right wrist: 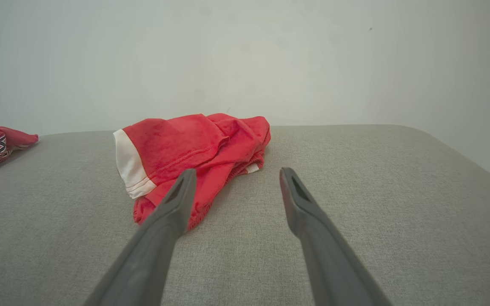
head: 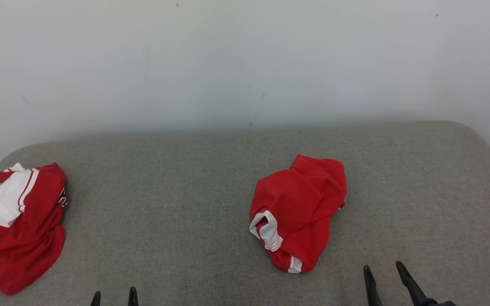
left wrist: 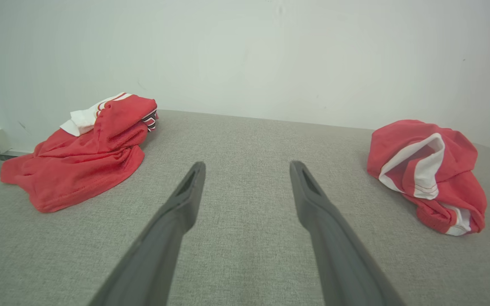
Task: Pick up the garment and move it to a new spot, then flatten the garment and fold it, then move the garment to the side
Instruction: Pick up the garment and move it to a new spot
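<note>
Grey woven padded surface (head: 194,182) is spread across the lower half, with a plain white wall (head: 228,63) behind it. Way over on the left, by the rounded corner, a red heap (head: 28,238) with a white panel and thin red stripes is piled up loosely. A bit further right, at the bottom edge of the head view, the left gripper (head: 114,297) is seen with its two dark fingers spread apart and nothing between them. It is pointed at bare padding, well apart from both bits of clothing.

Just right of centre the garment (head: 304,199) is bunched into a lump on the surface, red with white bands at the openings. Whether it's a shirt or shorts can't really be made out, it's that scrunched. Nothing is touching it. Further right, the right gripper (head: 383,267) is found low down, fingers likewise held wide and empty, near the garment's lower right end but clear of it.
</note>
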You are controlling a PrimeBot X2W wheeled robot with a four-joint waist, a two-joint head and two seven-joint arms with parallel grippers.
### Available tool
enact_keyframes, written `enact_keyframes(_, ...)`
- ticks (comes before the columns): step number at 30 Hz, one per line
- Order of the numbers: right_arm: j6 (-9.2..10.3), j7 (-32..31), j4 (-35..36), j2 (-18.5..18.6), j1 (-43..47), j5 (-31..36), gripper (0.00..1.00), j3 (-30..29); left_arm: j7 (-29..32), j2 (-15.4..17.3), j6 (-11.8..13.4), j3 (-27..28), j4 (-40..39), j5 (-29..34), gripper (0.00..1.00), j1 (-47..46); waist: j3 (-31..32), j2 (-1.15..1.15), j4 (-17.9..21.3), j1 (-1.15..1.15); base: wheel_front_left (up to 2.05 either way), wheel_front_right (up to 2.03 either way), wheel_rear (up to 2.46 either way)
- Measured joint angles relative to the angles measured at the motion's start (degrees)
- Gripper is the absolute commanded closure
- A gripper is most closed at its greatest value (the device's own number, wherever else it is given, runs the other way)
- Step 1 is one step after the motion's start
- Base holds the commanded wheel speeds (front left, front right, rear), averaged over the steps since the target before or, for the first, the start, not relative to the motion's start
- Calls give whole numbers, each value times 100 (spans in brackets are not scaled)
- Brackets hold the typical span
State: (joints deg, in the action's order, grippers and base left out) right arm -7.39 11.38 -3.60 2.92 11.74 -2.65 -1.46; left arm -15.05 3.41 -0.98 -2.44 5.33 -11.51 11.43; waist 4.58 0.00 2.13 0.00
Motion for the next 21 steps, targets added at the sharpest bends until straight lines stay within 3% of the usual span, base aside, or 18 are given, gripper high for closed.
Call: enact_keyframes(21, 0, 23, 35, 1, -39, -122, 0, -66, 0, -44, -137, 41, 246, 89, 0, -38, -95, 0, 122, 1, 0, 0, 0)
